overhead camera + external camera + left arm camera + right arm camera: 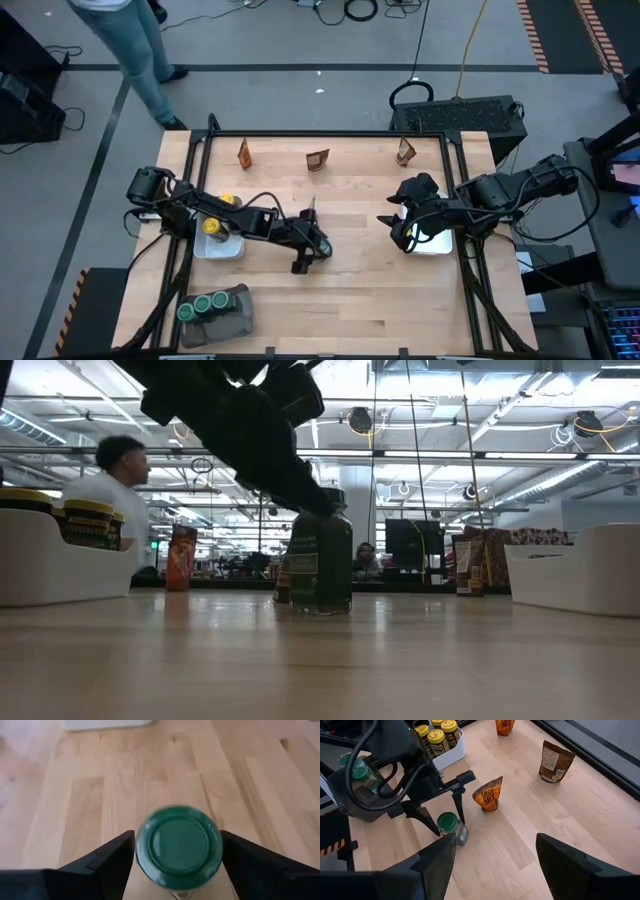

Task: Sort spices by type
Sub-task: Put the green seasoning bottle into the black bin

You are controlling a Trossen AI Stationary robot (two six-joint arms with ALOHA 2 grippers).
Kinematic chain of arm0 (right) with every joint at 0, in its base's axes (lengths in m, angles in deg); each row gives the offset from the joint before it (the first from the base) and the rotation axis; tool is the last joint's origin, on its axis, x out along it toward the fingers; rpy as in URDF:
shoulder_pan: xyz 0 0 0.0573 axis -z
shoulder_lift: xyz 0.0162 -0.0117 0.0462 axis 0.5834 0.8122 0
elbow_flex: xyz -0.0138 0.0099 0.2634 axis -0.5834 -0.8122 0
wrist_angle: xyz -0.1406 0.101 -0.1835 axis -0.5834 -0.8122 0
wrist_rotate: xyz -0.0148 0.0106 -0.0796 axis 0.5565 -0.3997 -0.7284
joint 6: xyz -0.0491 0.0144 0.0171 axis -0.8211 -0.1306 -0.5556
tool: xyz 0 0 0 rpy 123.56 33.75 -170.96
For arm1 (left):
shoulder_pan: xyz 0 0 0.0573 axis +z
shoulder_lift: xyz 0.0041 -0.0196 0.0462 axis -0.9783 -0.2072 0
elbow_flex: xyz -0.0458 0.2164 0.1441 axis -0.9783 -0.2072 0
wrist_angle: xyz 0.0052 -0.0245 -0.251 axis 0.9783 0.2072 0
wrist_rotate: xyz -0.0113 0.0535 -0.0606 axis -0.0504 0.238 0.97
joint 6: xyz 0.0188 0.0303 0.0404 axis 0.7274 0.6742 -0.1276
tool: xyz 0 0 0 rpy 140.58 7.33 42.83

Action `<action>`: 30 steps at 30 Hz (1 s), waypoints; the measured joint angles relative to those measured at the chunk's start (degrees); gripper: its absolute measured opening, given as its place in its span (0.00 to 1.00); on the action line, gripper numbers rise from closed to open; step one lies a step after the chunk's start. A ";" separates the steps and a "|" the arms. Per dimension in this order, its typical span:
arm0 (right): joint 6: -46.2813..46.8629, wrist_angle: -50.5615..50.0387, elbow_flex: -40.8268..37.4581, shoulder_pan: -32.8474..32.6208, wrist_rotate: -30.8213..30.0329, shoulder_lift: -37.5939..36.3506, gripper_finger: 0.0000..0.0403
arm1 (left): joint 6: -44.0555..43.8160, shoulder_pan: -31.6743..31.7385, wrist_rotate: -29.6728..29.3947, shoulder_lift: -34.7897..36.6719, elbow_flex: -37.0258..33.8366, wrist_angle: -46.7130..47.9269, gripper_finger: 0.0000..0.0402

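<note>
You're at the pick-up step; your left gripper straddles the green-lidded jar standing upright at table centre, fingers just apart from the lid, nothing held; next, close squarely, then carry it toward the dark tray at seven o'clock; right gripper waits part open.

— What lies around the left gripper on the wooden table?
— A white tray just to its left. A dark grey tray farther left, nearer the front edge.
— To its right?
— A second white tray, well apart.
— Beyond the table?
— A person stands on the grey floor past the far edge, to the gripper's left; a black case and a yellow cable are off to its right.
</note>
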 joint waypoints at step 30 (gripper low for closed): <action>-1.40 -0.17 0.04 -0.02 0.02 0.00 0.64 | -0.19 1.06 0.63 0.02 0.01 -1.22 0.52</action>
